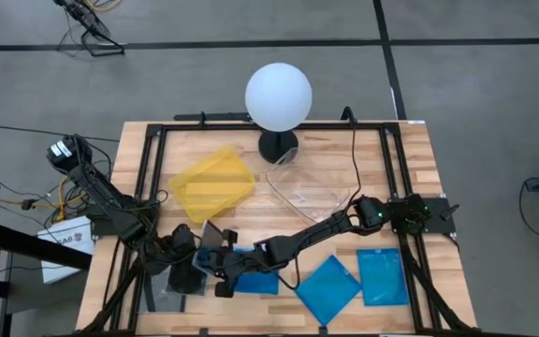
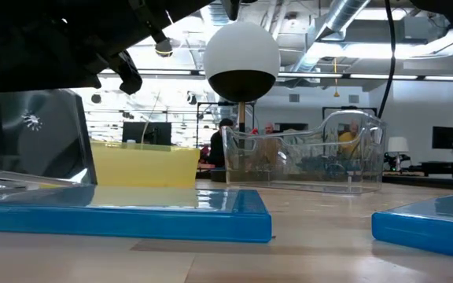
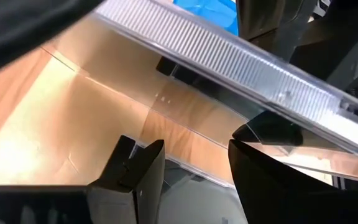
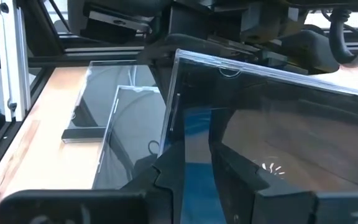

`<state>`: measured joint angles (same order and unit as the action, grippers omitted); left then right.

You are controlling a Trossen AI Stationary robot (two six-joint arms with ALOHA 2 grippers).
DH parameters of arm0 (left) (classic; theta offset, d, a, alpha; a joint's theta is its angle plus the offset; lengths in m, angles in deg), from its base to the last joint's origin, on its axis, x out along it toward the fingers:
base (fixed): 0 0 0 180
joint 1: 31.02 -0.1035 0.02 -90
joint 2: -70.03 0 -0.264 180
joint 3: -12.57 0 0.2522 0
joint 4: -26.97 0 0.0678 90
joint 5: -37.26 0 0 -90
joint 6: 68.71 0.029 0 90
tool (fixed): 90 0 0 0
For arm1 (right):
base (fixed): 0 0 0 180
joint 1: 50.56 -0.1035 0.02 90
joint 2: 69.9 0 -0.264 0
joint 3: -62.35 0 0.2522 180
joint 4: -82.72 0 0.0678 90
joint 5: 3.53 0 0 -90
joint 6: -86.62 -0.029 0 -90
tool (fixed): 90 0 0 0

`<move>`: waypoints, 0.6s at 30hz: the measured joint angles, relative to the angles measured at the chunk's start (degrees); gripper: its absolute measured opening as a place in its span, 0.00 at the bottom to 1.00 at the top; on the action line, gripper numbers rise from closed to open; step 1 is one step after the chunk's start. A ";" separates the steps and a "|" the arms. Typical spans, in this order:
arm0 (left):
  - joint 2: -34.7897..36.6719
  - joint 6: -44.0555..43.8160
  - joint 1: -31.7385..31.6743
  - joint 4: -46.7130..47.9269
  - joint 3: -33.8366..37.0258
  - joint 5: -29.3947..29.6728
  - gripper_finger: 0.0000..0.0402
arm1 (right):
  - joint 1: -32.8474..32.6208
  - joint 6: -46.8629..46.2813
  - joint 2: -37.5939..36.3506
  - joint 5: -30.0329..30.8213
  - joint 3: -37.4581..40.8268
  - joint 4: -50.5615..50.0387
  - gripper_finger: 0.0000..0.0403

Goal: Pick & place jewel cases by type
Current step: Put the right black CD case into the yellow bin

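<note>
One dark jewel case [image 4: 260,118] is held tilted above the table, gripped at its edge by the narrowly parted right gripper [image 4: 194,180]. The wider-set left gripper [image 3: 194,168] is open near it, on the opposite side. Three blue jewel cases [image 1: 330,288] are laid flat nearby.

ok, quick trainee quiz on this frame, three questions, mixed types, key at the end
1. Count: how many blue cases lie flat on the table?
2. True or false: a blue case already lies in the yellow tray.
3. Pick one: the right claw is closed on A) a blue case, B) a clear-faced case tilted up on its edge, C) the rim of the yellow tray.

Key: 1) three. 2) false, no case shows in the tray. 3) B.
</note>
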<state>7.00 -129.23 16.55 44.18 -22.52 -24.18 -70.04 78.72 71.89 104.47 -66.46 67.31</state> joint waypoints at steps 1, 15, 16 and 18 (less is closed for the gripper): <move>0.00 0.33 0.00 -0.02 0.00 0.28 0.43 | 0.02 0.00 0.00 0.00 -0.02 0.00 0.19; -0.09 6.21 -1.06 1.19 -2.02 2.38 0.43 | 1.15 0.84 -0.60 -0.70 -0.20 -1.74 0.19; -0.09 6.68 -1.48 1.72 -2.38 2.22 0.43 | 1.27 0.94 -0.69 -0.72 -0.20 -1.96 0.19; -0.09 7.75 -2.53 3.23 -3.13 1.63 0.43 | 1.45 1.04 -0.70 -0.62 -0.38 -2.81 0.19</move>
<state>6.92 -121.48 14.03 47.41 -25.65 -22.55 -68.59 79.76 71.19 103.85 -66.83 64.50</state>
